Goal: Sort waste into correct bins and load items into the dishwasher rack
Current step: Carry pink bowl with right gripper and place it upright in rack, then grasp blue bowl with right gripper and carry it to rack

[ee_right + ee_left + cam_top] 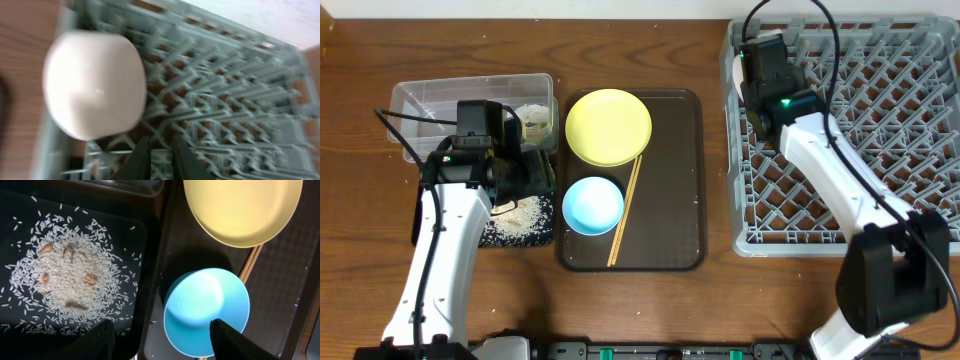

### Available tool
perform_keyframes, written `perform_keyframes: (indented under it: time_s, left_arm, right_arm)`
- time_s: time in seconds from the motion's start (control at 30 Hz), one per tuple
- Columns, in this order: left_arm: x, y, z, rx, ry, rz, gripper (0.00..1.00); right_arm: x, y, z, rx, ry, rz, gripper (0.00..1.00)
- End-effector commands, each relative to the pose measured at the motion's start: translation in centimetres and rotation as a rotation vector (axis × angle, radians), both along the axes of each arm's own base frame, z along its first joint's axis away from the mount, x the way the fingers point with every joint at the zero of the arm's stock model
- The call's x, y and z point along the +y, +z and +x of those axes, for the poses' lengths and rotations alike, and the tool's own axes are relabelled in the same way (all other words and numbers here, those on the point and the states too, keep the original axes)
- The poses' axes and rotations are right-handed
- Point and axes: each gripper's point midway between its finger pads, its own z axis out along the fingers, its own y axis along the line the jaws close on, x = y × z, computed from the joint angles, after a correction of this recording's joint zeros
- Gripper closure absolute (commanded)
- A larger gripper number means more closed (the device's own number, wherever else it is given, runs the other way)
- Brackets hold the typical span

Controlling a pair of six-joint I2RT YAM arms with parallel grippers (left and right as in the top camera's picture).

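Note:
My left gripper (pixel 165 337) is open and empty, hanging over the edge between the black tray (pixel 20 210) and the light blue bowl (pixel 205 307). Loose rice grains (pixel 70 275) lie heaped in the black tray (pixel 545 180). The yellow plate (pixel 608 127), blue bowl (pixel 592 205) and wooden chopsticks (pixel 625 215) sit on the brown serving tray. The white bowl (pixel 95 85) lies upside down in the far left corner of the grey dishwasher rack (pixel 860 150). My right gripper (pixel 162 157) is beside the bowl, empty, with its fingers nearly together. The small cup is out of view.
The clear tub (pixel 430 100) stands behind the black tray and holds pale crumpled waste (pixel 534 120). The dark brown serving tray (pixel 680 200) lies mid-table. The rack (pixel 235 100) fills the right side. The right arm reaches across the rack.

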Motion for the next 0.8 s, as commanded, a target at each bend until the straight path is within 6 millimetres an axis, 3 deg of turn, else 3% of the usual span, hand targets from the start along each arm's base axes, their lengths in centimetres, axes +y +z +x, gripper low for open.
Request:
perform_keyframes:
  time_s: [0.0,0.07,0.17,0.23,0.43,0.63,0.77]
  left_arm:
    - [0.1,0.3,0.1,-0.004,0.008,0.001,0.36]
    - [0.3,0.2,0.0,0.000,0.011,0.008,0.36]
    - [0.7,0.1,-0.2,0.010,0.020,0.029,0.36]
    - [1.6,-0.1,-0.4,0.027,0.082,0.066,0.36]
    - [5.8,-0.7,-2.5,0.116,0.364,0.179,0.36]
    - [7.9,-0.8,-3.2,0.139,0.451,0.173,0.35]
    - [8.3,-0.8,-3.4,0.144,0.467,0.172,0.35]
  right_arm:
    - [5.3,2.5,-0.8,-0.015,0.197,0.253,0.84]
    - [9.2,2.9,-1.9,0.021,0.350,0.402,0.80]
    - [13.4,2.7,-3.5,0.083,0.466,0.552,0.75]
    - [15.4,1.7,-4.4,0.130,0.497,0.590,0.67]
    - [22.2,-2.2,-9.4,0.329,0.649,0.635,0.65]
    - [26.2,-6.8,-14.8,0.523,0.717,0.576,0.66]
    - [27.7,-9.4,-16.8,0.595,0.705,0.540,0.69]
